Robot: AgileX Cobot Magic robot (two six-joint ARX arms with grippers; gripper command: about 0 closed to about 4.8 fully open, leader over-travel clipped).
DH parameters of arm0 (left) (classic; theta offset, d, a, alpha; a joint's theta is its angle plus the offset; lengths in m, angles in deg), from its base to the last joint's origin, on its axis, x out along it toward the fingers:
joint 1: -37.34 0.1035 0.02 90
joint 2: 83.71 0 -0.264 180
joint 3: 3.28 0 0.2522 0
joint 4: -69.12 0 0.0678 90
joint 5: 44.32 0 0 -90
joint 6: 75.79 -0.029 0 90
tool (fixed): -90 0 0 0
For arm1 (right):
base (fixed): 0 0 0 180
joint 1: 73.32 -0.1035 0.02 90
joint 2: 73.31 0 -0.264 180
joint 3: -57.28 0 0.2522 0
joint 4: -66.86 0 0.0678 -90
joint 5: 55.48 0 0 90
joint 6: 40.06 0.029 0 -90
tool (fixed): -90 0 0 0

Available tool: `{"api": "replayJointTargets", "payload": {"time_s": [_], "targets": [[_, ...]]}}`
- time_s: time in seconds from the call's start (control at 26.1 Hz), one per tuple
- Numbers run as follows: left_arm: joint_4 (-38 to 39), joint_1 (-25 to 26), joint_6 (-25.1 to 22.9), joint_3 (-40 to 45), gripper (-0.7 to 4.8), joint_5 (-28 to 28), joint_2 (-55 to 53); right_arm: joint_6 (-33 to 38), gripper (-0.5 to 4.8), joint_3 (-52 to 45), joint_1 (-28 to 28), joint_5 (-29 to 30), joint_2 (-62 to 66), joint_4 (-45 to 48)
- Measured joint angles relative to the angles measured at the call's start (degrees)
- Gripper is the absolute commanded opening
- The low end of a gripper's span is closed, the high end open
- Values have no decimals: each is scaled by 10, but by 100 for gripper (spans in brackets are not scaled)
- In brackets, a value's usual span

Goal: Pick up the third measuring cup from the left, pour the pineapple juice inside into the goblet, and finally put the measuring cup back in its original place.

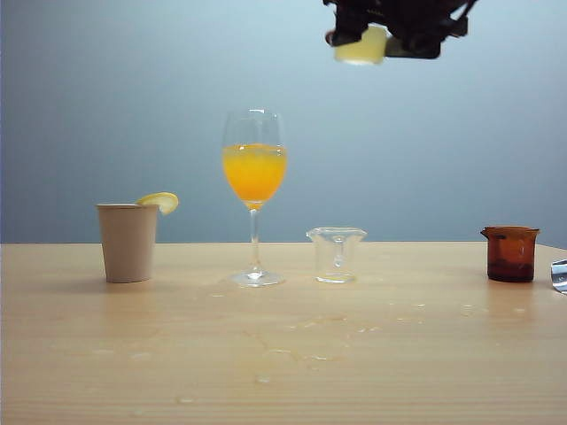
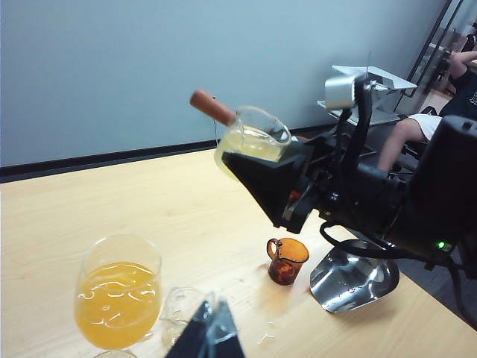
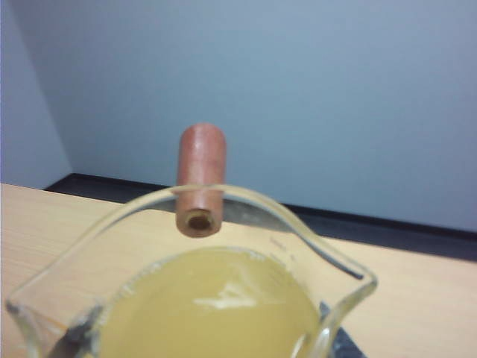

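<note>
While right claw (image 2: 272,160) grips measuring cup (image 2: 253,142) aloft (left claw (image 2: 209,332) unreadable), wooden table (image 1: 283,354) wet

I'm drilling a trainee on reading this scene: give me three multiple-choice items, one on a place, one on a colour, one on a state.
1. Where is the third measuring cup?
A on the table
B held high by the right gripper
C inside the paper cup

2. What colour is the liquid in the goblet?
A orange
B green
C clear

3. The lifted cup is:
A empty
B overturned
C holding pineapple juice

Answers: B, the exterior view shows it aloft; A, the bowl is orange; C, pale yellow liquid fills it.
</note>
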State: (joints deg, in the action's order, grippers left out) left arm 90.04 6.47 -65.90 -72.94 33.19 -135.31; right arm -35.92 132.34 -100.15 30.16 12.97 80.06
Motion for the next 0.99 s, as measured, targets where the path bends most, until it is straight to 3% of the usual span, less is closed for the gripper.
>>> {"api": "replayJointTargets", "payload": {"time_s": [0.99], "targets": [[0,0,0,0,-5,0,0,-47,292,95,-57,-20,26,-99]]}}
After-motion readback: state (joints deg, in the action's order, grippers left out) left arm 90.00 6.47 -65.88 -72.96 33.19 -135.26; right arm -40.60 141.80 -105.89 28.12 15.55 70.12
